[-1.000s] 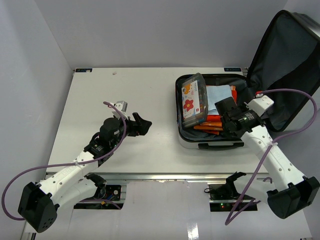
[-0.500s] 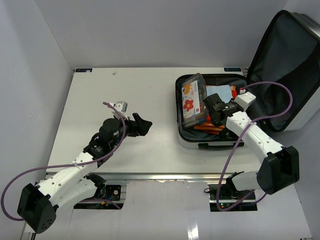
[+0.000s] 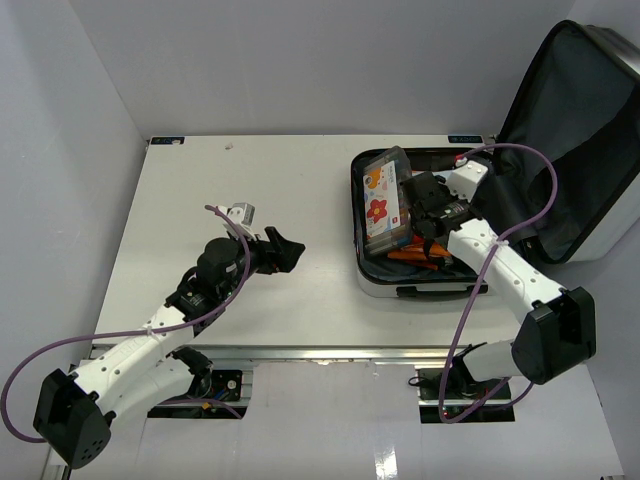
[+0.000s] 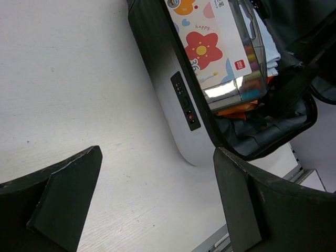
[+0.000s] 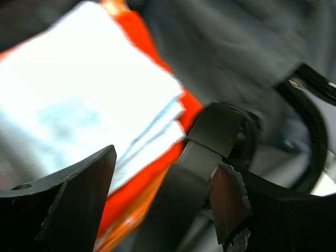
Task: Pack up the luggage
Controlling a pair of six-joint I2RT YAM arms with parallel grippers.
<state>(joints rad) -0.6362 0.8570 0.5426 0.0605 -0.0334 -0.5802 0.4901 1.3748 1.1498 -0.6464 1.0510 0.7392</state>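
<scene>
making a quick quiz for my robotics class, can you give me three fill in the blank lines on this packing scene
1. The luggage lies on the table with its lid standing ____.
2. The flat case leaning inside it shows a red ____.
3. The arm with its jaws inside the luggage is the ____ one.

Missing words: open; flower; right

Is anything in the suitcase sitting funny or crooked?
Yes. The flat case with the red flower is not lying flat. It stands tilted on its edge against the left wall of the luggage, and its top seems to poke above the rim. Left like that, it might stop the lid from closing.
</scene>
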